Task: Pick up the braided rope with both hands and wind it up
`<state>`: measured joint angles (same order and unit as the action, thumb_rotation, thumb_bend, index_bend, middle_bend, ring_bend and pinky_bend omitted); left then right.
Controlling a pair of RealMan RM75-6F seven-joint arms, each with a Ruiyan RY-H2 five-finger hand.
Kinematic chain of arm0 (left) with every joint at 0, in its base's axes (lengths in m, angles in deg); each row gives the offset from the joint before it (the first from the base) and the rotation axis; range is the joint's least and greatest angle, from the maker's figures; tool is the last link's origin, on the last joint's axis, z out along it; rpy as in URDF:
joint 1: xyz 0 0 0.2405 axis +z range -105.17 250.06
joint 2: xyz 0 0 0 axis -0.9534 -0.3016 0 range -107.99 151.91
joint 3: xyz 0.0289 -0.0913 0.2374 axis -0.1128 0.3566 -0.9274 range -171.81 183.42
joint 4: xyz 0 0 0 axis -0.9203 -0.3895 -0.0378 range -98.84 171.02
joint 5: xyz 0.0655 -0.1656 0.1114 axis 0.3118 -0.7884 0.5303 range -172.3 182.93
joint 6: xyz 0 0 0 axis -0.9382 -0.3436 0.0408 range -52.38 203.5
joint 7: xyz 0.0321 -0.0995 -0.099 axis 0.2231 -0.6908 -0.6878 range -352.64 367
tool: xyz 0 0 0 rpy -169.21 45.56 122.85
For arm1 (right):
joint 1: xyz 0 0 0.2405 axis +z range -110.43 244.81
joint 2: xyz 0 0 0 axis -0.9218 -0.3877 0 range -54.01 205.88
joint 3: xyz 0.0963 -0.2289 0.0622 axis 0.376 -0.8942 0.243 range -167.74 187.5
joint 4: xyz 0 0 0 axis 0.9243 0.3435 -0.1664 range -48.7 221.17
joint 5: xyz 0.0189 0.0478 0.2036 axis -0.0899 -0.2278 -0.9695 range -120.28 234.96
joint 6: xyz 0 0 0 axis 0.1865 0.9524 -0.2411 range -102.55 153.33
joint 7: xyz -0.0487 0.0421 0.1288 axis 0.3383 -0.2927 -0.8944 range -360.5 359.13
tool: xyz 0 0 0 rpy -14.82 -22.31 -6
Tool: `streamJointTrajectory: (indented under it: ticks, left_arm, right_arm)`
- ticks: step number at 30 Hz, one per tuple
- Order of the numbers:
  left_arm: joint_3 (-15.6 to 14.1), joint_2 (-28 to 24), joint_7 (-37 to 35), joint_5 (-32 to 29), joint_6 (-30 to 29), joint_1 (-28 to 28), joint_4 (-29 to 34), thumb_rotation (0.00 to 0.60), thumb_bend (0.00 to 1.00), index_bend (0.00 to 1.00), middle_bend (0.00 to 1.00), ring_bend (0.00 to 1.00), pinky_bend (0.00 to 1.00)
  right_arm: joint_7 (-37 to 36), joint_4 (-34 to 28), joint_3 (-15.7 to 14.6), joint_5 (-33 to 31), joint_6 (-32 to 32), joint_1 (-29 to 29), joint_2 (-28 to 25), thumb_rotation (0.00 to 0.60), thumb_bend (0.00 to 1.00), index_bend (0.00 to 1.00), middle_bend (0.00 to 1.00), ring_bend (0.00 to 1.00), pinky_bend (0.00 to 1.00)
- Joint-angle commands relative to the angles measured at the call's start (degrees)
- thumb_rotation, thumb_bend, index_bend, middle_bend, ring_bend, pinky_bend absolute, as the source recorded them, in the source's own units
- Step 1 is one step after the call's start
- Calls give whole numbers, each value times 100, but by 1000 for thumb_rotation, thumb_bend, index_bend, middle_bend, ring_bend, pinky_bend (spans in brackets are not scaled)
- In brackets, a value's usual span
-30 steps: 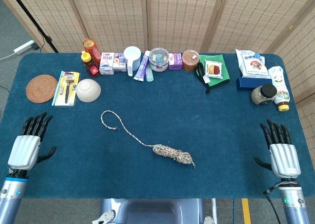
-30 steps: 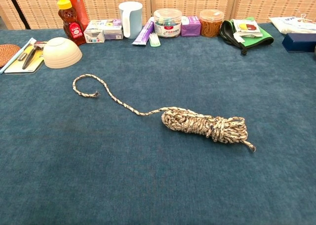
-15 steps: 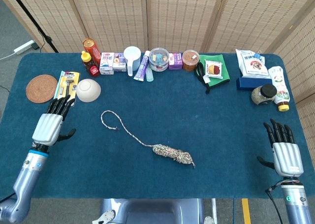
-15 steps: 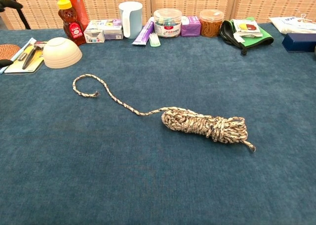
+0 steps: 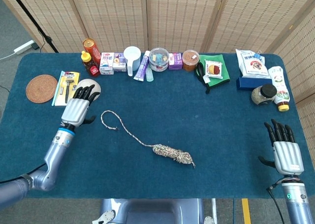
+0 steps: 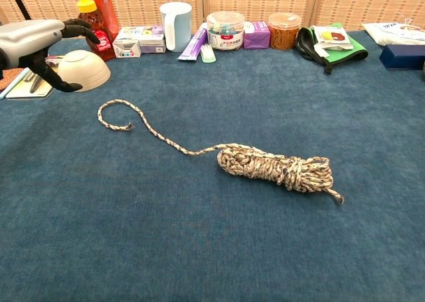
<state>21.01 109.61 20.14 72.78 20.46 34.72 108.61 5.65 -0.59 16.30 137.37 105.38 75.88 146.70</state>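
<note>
The braided rope point(image 5: 165, 150) is left untouched on the table point(image 5: 221, 115). The left hand point(image 5: 78, 109), fingers spread, is held beside its looped end; the right hand point(image 5: 285, 152), fingers apart, is kept well away.

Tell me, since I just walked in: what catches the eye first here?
The braided rope lies mid-table, partly bundled, its loose tail curling toward the left hand. That hand hovers open by the white bowl; the right hand waits open at the table's near right edge. A row of small goods lines the far edge.
</note>
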Motion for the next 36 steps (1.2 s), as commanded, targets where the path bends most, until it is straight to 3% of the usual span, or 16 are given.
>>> streamJointTrajectory:
  ticks: [1, 23, 36]
  left_arm:
    - [83, 383, 197, -320, 287, -291, -464, 600, 240, 207, 0, 0, 0]
    - [122, 1436, 721, -1034, 930, -1036, -1643, 600, 293, 419, 0, 0, 0]
    - [136, 1680, 807, -1142, 884, -1200, -1789, 600, 333, 483, 0, 0, 0]
  right_arm:
    - [0, 12, 7, -27, -25, 11, 11, 600, 0, 0, 0, 0, 0]
    - [-16, 71, 24, -212, -251, 87, 60, 600, 0, 0, 0, 0, 0]
    - [-143, 78, 45, -274, -294, 92, 15, 600, 0, 0, 0, 0, 0]
